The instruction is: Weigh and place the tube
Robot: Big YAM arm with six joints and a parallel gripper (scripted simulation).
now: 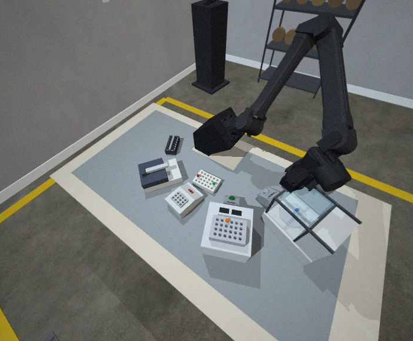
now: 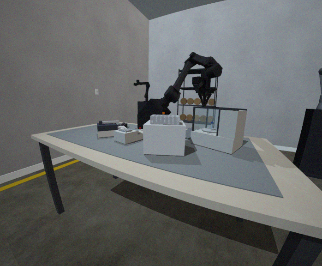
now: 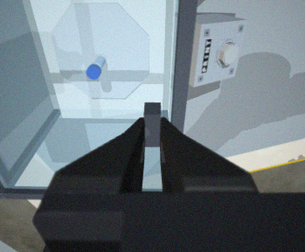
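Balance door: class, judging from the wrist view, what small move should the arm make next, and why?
Probably draw the door handle the short way to the balance's front frame. The gripper is shut on that handle, tube A stands on the pan, and a gap shows between handle and frame, so the door looks not fully shut. The PRINT key should wait.

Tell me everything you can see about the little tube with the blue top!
Tube A is a small tube with a round blue cap and a pale, see-through body. It stands upright on the balance's eight-sided pan, near the middle, inside the glass box. Only the pan touches it. The gripper is apart from it, outside the glass, shut on the door's grey handle.
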